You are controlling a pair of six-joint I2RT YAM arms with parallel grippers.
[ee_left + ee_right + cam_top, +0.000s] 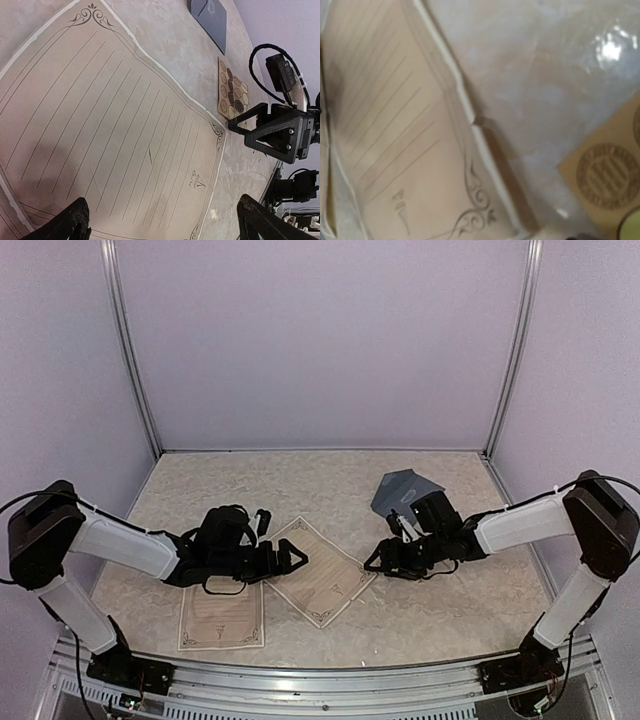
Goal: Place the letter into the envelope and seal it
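Observation:
The letter (325,585), a cream lined sheet with an ornate border, lies flat at the table's middle; it also shows in the left wrist view (115,125) and the right wrist view (395,140). My left gripper (292,560) is open and empty, low over the letter's left part, its fingertips (67,225) wide apart. My right gripper (375,562) is low at the letter's right corner, and its fingers do not show in its own view. The slate-blue envelope (400,488) lies behind the right gripper, and shows far off in the left wrist view (210,17).
A second cream sheet (222,618) lies near the front, under the left arm. A small square sheet of round stickers (231,92) lies between the envelope and the right gripper, and shows close up in the right wrist view (607,172). Walls enclose the table.

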